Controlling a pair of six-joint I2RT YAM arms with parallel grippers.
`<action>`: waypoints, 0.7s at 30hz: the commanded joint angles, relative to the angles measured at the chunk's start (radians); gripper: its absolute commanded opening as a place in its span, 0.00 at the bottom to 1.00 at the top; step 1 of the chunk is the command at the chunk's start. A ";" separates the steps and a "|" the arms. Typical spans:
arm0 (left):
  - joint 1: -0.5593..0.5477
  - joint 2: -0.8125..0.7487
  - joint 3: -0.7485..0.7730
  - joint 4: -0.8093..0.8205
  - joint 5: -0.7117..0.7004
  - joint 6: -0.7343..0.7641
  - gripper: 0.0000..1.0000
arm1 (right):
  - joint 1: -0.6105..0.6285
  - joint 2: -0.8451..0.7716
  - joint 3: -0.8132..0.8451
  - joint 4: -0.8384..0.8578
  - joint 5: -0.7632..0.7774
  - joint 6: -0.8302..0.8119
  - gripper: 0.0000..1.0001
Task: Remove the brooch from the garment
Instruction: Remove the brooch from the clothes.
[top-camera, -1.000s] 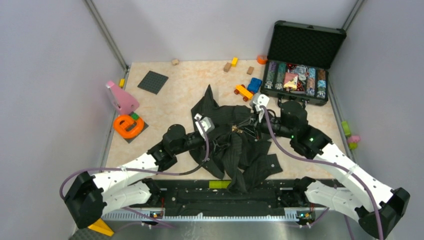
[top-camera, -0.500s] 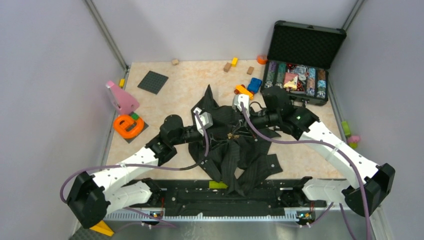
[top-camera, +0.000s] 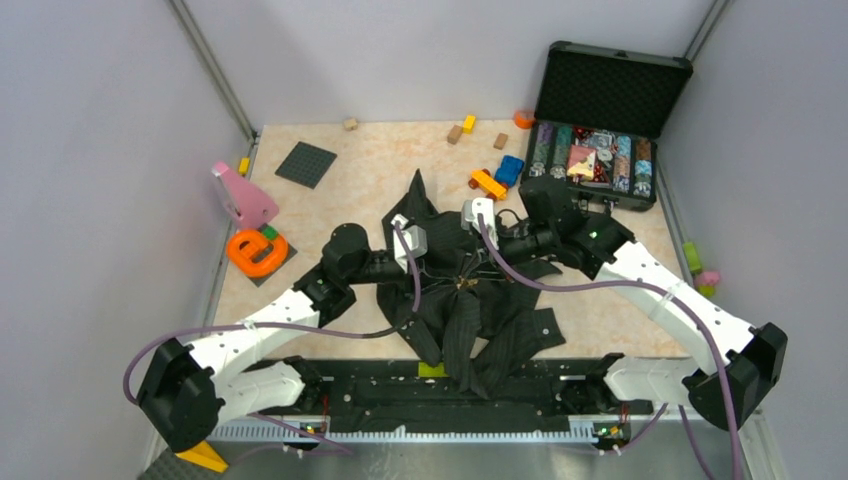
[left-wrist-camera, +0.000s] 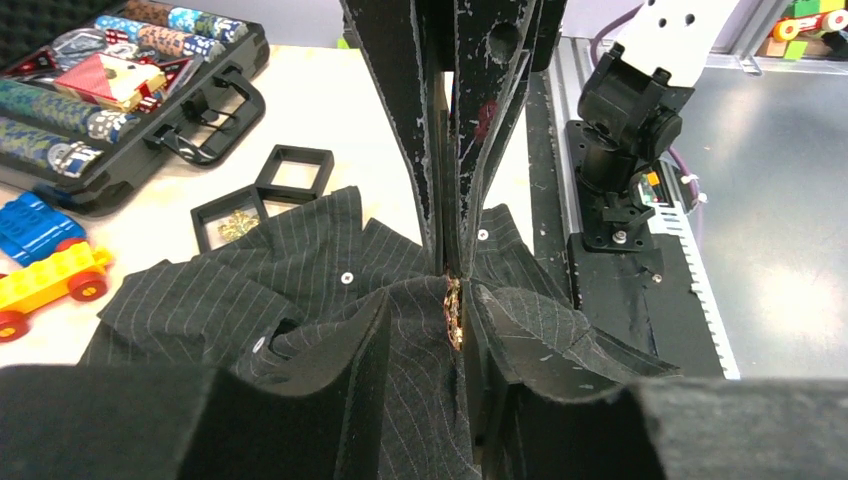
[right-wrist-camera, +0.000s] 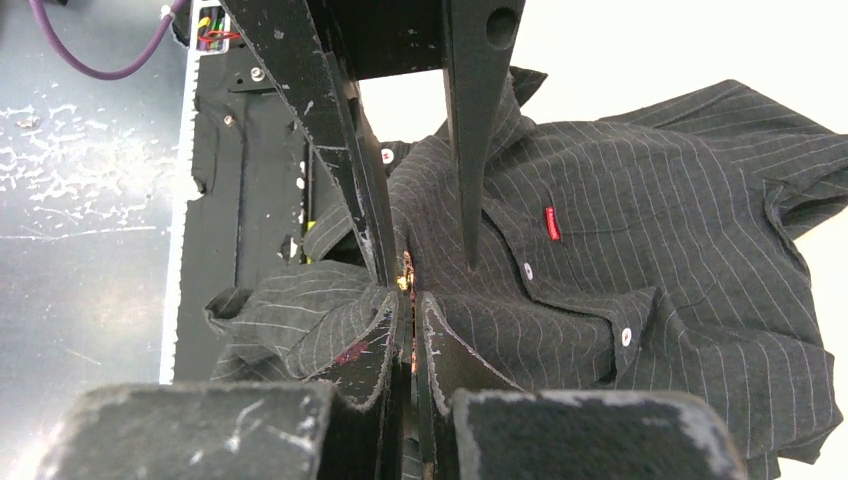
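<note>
The left gripper had its jaws partway apart, one on each side of a raised fold of the shirt. The brooch sat in the gap between them, close to the tips. Only a thin gold sliver of the brooch showed. The fold and the dark pads hid the rest, so its shape and its fastening could not be made out. Seen from the right wrist, the left gripper's fingers stood with a plain gap between them. One tip was just beside the brooch and the other pressed the cloth a little way off, and whether they pinched any fabric could not be told. The right gripper was clenched, its pads pressed together with cloth bunched on both sides, and the brooch lay right at its tips. Whether it nipped the brooch itself or only the shirt under it was not visible. From above, the two grippers met tip to tip over the middle of the shirt, with the brooch a small glint between them. The wrists and cables covered the cloth behind each gripper. Ahead of the left gripper and off to one side, two black square frames lay against the shirt's edge.
</note>
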 joint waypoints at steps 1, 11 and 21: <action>0.006 0.027 0.051 0.026 0.067 -0.006 0.35 | 0.017 0.012 0.073 0.003 -0.029 -0.032 0.00; 0.006 0.025 0.061 -0.088 0.080 0.058 0.24 | 0.021 0.029 0.096 -0.002 -0.019 -0.037 0.00; 0.005 0.034 0.082 -0.082 0.069 0.040 0.20 | 0.047 0.049 0.104 -0.043 -0.017 -0.063 0.00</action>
